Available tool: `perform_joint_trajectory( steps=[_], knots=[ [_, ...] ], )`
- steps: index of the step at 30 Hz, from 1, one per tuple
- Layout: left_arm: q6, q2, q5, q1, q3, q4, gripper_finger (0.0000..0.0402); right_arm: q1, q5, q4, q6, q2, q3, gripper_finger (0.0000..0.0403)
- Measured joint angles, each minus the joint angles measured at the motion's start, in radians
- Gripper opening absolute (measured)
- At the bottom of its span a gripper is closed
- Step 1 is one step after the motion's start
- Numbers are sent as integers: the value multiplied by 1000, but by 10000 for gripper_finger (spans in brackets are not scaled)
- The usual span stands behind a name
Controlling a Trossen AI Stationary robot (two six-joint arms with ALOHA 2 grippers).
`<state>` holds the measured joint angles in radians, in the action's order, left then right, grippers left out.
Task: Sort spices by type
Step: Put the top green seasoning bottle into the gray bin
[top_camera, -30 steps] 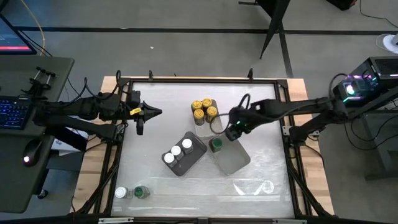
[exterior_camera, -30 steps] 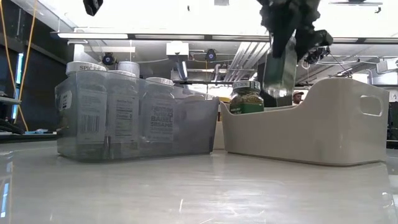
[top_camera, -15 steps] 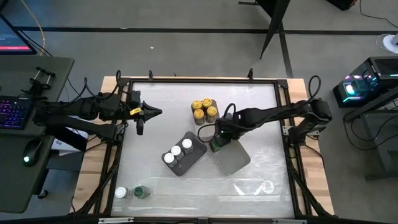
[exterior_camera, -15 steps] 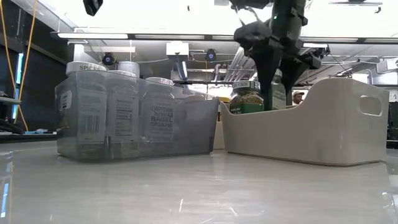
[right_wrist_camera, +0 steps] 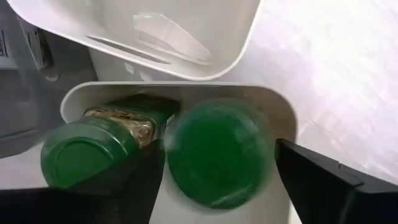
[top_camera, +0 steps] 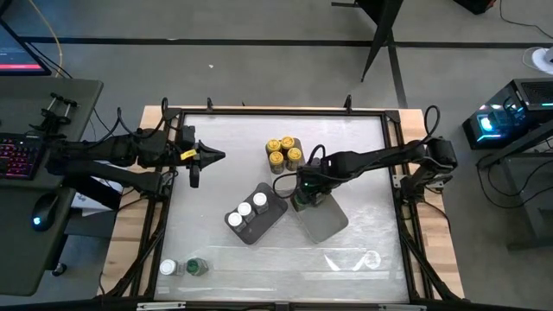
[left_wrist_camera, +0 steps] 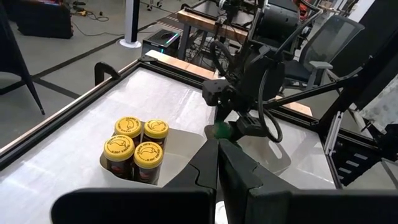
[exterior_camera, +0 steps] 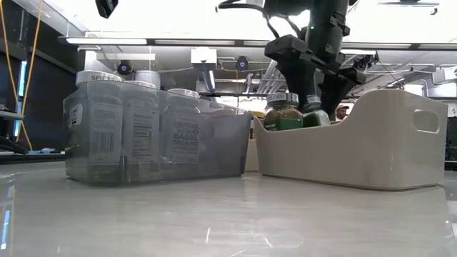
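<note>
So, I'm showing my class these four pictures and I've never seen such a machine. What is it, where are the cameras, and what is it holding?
Two robot arms work at a table. One camera looks straight down, one sits at table height, and one rides on each wrist. The right gripper has just let go of a green-lidded spice jar in a white tray, beside another green-lidded jar. White-lidded jars fill a grey tray; yellow-lidded jars stand grouped. The left gripper waits at the table's left, shut.

Glossy tabletop (exterior_camera: 214,221), matt white plastic tray (exterior_camera: 371,153), translucent grey tray (exterior_camera: 157,143).
</note>
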<state>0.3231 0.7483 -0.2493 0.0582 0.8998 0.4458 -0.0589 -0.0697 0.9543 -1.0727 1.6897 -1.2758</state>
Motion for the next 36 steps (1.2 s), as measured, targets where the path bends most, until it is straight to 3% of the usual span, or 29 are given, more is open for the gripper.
perform_joint_trajectory(
  steps=[8,20,23,26,28,29,36],
  knots=[
    [-5,0,0,0,0,3,0,0,17,6,6,-16,-24,305],
    [-20,0,0,0,0,3,0,-25,-30,355,171,-29,-303,292],
    [-20,0,0,0,0,3,0,-72,59,447,188,-30,-322,238],
    [-20,0,0,0,0,3,0,-127,177,493,200,-30,-247,130],
    [-20,0,0,0,0,3,0,-152,195,471,201,-27,-192,46],
    [-20,0,0,0,0,3,0,-160,194,445,201,-26,-169,24],
    [-27,0,0,0,0,3,0,-119,142,269,187,-27,-41,4]
  ],
)
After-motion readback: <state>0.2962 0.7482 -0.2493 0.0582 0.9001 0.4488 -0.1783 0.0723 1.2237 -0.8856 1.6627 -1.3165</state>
